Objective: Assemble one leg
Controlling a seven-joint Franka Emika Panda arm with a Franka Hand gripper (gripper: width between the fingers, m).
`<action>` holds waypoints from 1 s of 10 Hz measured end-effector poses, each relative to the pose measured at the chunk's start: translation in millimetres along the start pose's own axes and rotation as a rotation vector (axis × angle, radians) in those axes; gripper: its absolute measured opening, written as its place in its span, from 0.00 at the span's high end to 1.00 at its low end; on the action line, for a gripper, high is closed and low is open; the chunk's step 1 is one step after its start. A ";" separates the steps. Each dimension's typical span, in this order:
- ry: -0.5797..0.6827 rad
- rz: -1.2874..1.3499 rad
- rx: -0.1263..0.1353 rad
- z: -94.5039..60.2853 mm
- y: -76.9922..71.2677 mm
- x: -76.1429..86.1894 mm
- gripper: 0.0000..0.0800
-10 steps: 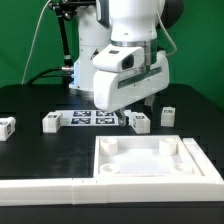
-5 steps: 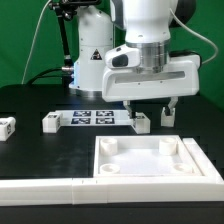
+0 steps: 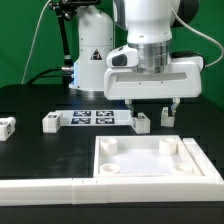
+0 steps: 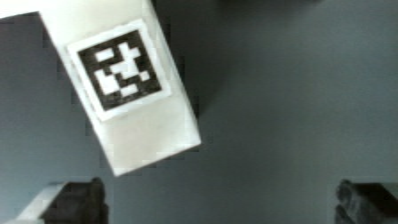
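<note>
Where the black table top (image 3: pixel 30 100) meets the exterior view's left edge, a small white plastic edge block (image 3: pixel 7 126) sits, with open surface before a similar second block (image 3: pixel 50 122). Next lies the marker board (image 3: pixel 95 118). Just beside its right end stands the leg (image 3: pixel 140 122), a small white rectangular plastic block; its black-and-white tag shows in the wrist view (image 4: pixel 134 90). The white two-finger gripper (image 3: pixel 153 106) hangs above it, pointing down, fingers spread wide, grasping nothing. A third block (image 3: pixel 168 115) crowds the right; the large flat white socketed panel (image 3: pixel 145 175) fills the foreground.
</note>
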State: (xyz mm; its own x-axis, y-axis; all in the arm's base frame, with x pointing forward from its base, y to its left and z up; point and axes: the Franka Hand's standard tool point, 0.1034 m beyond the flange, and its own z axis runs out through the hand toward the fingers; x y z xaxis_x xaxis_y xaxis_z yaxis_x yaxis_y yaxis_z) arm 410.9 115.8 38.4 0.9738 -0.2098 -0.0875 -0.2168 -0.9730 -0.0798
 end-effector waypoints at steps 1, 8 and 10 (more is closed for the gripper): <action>-0.001 -0.010 -0.003 4.7 -6.4 -16.9 0.19; -0.194 -0.047 -0.051 9.1 -21.3 -50.5 0.19; -0.306 -0.041 -0.062 8.7 -22.9 -47.2 0.19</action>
State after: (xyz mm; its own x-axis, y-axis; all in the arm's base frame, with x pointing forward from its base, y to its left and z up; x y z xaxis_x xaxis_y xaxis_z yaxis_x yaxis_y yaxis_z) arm 369.4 148.8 35.8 0.9139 -0.1403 -0.3810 -0.1639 -0.9860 -0.0301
